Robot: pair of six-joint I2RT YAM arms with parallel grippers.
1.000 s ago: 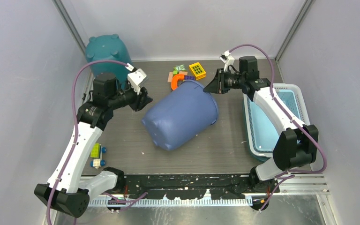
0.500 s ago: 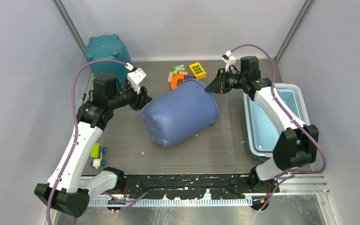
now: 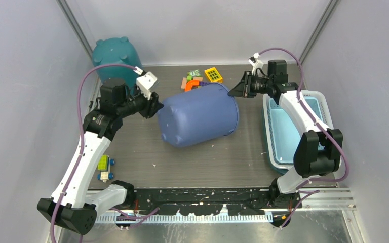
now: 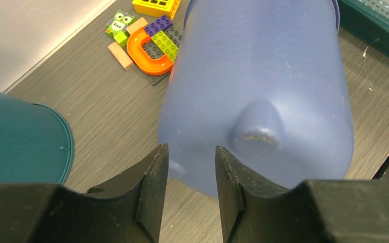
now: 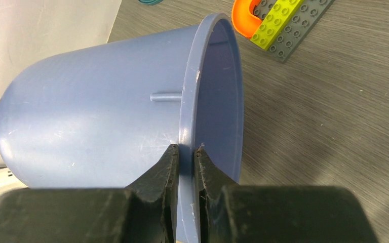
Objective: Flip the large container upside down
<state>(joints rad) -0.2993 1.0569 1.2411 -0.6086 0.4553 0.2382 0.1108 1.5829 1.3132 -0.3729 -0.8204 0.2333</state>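
The large container (image 3: 197,121) is a blue-violet bucket lying on its side mid-table, mouth toward the right, footed bottom toward the left. My right gripper (image 3: 231,91) is shut on the top of its rim; the right wrist view shows the rim (image 5: 187,101) pinched between the right gripper's (image 5: 186,149) fingertips. My left gripper (image 3: 157,109) sits at the bucket's bottom edge. In the left wrist view the left gripper (image 4: 191,152) is open, and the container's rounded bottom (image 4: 263,91) lies just beyond its fingertips with nothing gripped.
A teal container (image 3: 112,55) stands upside down at the back left, close to the left arm. Toy bricks and an orange arch (image 3: 200,78) lie behind the bucket. A light blue basket (image 3: 283,136) sits on the right. A small toy car (image 3: 105,167) rests front left.
The right gripper has moved back and right with the rim, and the bucket's bottom has swung back toward the left gripper. The left arm has hardly moved.
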